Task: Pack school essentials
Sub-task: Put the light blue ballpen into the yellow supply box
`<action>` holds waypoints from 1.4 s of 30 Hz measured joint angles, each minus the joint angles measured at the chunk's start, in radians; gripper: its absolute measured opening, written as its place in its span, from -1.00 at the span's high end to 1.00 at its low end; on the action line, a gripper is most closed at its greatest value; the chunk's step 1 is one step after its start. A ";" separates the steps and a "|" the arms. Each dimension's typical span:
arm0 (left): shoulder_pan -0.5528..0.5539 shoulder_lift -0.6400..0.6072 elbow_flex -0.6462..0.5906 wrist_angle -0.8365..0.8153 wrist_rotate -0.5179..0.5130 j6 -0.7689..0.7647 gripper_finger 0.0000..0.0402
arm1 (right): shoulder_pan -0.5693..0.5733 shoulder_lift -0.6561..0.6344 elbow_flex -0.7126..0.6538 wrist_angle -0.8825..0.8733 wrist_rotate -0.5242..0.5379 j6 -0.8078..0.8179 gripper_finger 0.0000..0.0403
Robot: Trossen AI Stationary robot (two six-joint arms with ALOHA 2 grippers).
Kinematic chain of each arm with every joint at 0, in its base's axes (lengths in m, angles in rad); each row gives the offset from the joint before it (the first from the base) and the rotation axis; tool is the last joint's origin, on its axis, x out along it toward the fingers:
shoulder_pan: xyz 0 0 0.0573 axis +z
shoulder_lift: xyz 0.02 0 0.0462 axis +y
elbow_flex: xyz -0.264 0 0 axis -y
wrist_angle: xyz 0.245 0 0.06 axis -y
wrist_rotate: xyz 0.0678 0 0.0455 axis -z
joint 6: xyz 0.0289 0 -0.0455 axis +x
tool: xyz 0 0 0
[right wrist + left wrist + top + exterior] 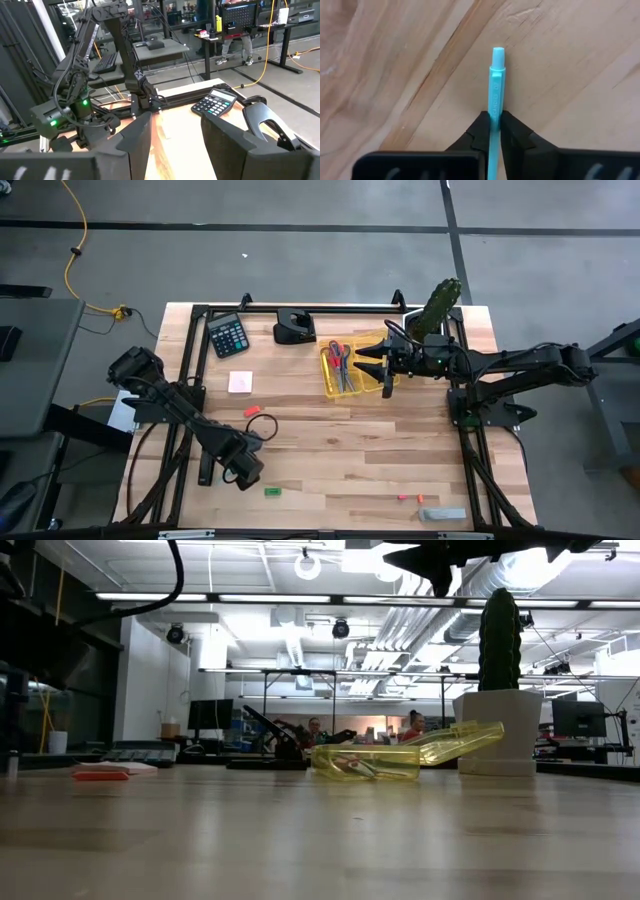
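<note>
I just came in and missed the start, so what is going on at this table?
A two-armed robot is packing school supplies. The left gripper is down near the table's front left, shut on a teal pencil lying on the wood. The right gripper hangs open by the yellow case, which already holds the scissors. A pink pad, a green eraser and a few small pink bits lie loose on the table.
</note>
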 joint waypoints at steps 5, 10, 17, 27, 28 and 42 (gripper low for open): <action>0.059 -0.111 -0.001 -0.017 -0.028 0.092 0.95 | 0.000 0.000 0.000 0.000 0.000 0.000 0.18; 0.165 -0.277 -0.001 -0.035 -0.105 0.190 0.95 | 0.000 0.000 0.000 0.000 0.000 0.000 0.18; 0.375 -0.553 0.001 0.145 -0.247 0.471 0.95 | 0.000 0.000 0.000 -0.001 0.000 0.001 0.18; 0.659 -0.720 0.003 0.710 -0.234 1.002 0.95 | 0.000 0.003 0.000 -0.009 0.000 0.098 0.18; 0.689 -0.720 0.003 0.733 -0.216 1.013 0.95 | 0.000 0.003 0.000 -0.009 0.000 0.110 0.18; 0.828 -0.690 0.003 0.831 -0.034 0.981 0.95 | -0.001 0.003 0.000 -0.008 0.001 0.035 0.18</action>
